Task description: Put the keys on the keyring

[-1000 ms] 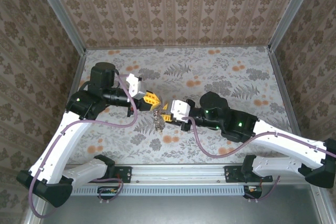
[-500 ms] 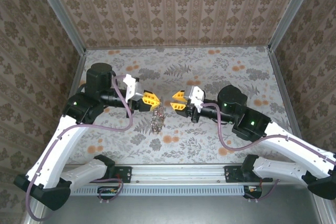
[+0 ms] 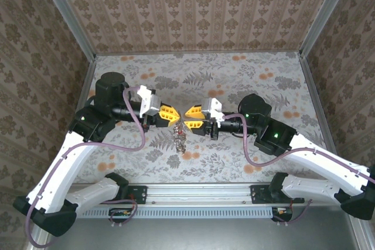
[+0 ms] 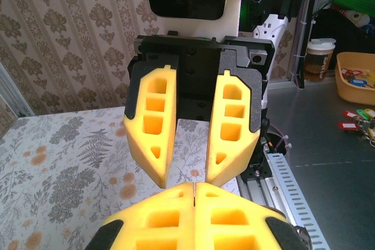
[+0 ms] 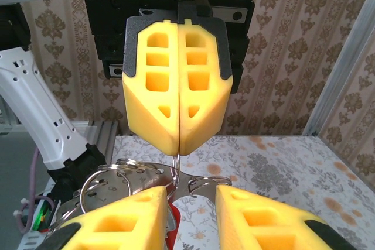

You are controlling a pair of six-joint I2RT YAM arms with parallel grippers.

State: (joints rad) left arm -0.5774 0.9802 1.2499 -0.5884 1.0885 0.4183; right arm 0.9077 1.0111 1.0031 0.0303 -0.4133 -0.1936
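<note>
**Right gripper drawn in to face left; keyring hanging**

Moved since half a second ago: my right gripper (image 3: 187, 119) has come in until its yellow tips almost meet those of my left gripper (image 3: 176, 116).

- Left gripper: fingers pressed fully together, pinching a thin wire of the keyring (image 3: 179, 139).
- Keyring: silvery loops dangling just below the left tips. The lower end hangs clear of the floral table (image 3: 246, 80).
- Right gripper: jaws parted a little, nothing between them, head-on to the left.

Damask-papered walls (image 3: 193, 4), floral tabletop (image 3: 246, 80)
</note>
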